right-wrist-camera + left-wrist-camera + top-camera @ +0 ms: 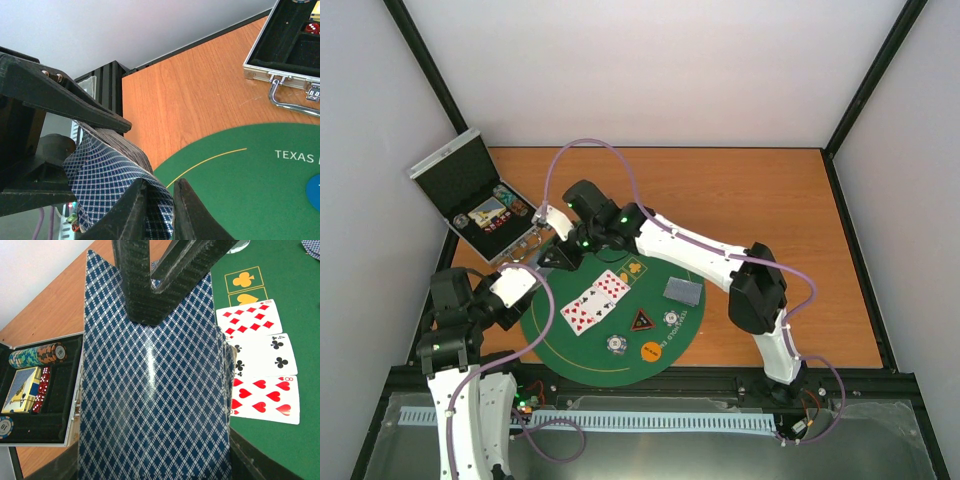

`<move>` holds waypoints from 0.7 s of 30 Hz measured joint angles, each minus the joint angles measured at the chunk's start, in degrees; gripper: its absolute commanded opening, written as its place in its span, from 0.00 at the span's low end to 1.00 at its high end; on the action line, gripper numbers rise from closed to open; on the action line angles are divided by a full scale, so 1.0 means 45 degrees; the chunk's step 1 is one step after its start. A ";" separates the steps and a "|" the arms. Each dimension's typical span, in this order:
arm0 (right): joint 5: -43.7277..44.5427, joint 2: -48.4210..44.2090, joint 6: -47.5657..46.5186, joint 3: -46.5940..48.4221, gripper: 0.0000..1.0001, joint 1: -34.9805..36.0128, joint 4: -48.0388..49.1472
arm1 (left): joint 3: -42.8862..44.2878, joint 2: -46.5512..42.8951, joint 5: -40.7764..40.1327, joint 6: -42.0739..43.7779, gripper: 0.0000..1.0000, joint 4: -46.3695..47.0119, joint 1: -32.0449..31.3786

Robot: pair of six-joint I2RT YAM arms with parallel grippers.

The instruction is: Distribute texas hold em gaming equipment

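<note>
My left gripper (525,283) is shut on a deck of blue-diamond-backed cards (150,405) at the mat's left edge. The deck hides the left fingertips in the left wrist view. My right gripper (557,262) reaches across and is closing on the edge of the top card (115,175), which bends up between its fingers (137,210). Three face-up cards (595,300) lie on the green mat (560,350). A face-down pile (683,290), a black triangle marker (642,321), two white-patterned chips (671,318) and an orange disc (652,351) lie there too. A blue disc (312,190) shows in the right wrist view.
The open silver case (485,215) stands at the back left, close behind both grippers. It holds stacked chips (37,355), a card box (21,390) and red dice (41,387). The right arm (700,255) spans the mat's far side. Bare wooden table (750,190) lies beyond.
</note>
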 measured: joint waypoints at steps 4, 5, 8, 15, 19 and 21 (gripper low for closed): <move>0.0165 -0.0087 -0.0029 0.0000 0.11 0.0000 -0.0126 | 0.0000 0.0000 -0.0010 0.0000 0.51 0.0000 0.0000; 0.0194 -0.0121 -0.0044 0.0000 0.06 0.0000 -0.0155 | 0.0000 0.0000 -0.0010 0.0005 0.51 0.0000 0.0000; 0.0243 -0.0233 -0.0117 0.0000 0.03 0.0000 -0.0228 | 0.0000 0.0000 -0.0019 0.0000 0.51 0.0000 0.0000; 0.0384 -0.0486 -0.0185 0.0000 0.03 -0.0005 -0.0379 | 0.0000 0.0000 0.0019 0.0005 0.51 0.0005 0.0000; 0.0427 -0.0665 -0.0262 0.0000 0.03 -0.0015 -0.0481 | 0.0000 0.0000 0.0049 0.0005 0.51 0.0005 0.0000; 0.0413 -0.0811 -0.0262 0.0000 0.03 -0.0039 -0.0529 | 0.0000 0.0000 0.0063 0.0005 0.51 0.0005 0.0000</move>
